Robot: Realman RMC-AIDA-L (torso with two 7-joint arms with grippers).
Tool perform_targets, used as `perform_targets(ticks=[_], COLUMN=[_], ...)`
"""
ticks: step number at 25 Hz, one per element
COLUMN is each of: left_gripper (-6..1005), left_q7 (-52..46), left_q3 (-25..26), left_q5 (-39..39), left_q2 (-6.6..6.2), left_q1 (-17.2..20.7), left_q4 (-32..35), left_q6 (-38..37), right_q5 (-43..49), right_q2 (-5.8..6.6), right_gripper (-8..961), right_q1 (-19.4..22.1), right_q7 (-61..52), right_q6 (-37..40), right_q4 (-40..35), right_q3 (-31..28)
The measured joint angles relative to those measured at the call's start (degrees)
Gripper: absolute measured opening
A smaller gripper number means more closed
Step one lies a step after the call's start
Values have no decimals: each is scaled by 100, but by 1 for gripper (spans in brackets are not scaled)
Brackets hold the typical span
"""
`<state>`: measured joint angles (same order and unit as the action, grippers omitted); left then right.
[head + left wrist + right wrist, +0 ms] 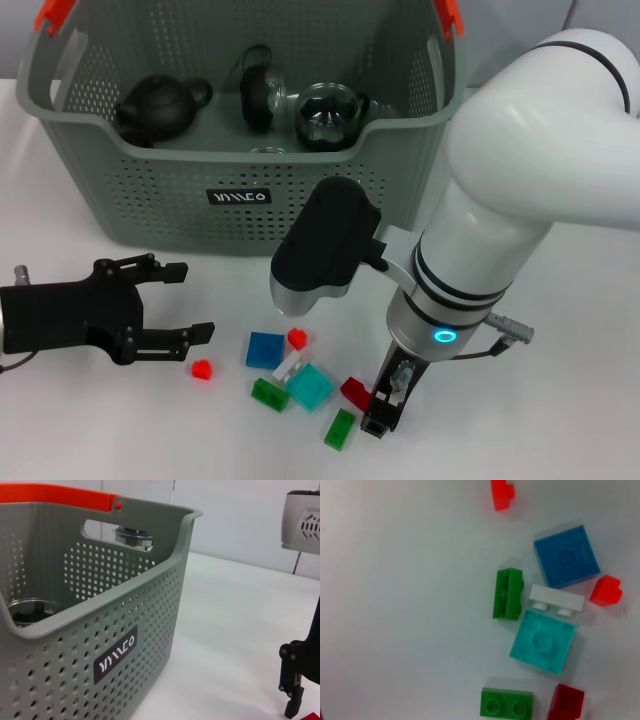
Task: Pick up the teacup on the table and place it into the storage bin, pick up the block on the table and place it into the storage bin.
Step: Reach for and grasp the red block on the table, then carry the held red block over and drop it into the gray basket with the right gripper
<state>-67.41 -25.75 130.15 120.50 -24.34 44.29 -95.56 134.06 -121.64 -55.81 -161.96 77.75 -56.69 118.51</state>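
Note:
The storage bin (150, 190) stands at the back of the table, its grey-green wall filling the left half of the left wrist view (150, 605). No teacup shows on the table. Several blocks lie in front of the bin: blue (265, 350) (566, 556), cyan (310, 387) (542, 641), white (288, 369) (556, 600), two green (269, 394) (339, 429), dark red (355, 392) (566, 702), and two small red (297, 338) (203, 370). My right gripper (383, 408) points down just right of the dark red block. My left gripper (185, 300) is open and empty, left of the blocks.
Inside the bin lie a black teapot (155, 105), a glass vessel with a black lid (258, 90) and a glass pot (328, 115). Orange handle clips (55, 15) sit on the bin's corners. My bulky white right arm (500, 200) hangs over the table's right side.

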Motion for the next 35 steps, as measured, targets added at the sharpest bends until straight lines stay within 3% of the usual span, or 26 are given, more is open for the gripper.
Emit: perform_targets(ticks=[16, 22, 25, 31, 35], left_gripper=[872, 872, 872, 872, 872], left_q7=[0, 0, 0, 0, 0], left_q3=[-9, -9, -9, -9, -10], left_q5=[-5, -4, 6, 26, 30], left_q2=[9, 9, 9, -5, -15], left_q1=[14, 14, 16, 17, 17], left_q4=[0, 0, 0, 0, 3], left_q6=[2, -1, 2, 4, 3], right_q5=[-3, -11, 17, 483, 678], right_q2=[-8, 27, 61, 119, 121], right_gripper=[365, 191, 190, 191, 190], right_q1=[0, 13, 9, 190, 369], right_q7=[-117, -169, -230, -240, -154], right_q6=[1, 44, 70, 408, 750], right_q4=[9, -69, -103, -605, -1466], right_q3=[52, 23, -23, -684, -1270])
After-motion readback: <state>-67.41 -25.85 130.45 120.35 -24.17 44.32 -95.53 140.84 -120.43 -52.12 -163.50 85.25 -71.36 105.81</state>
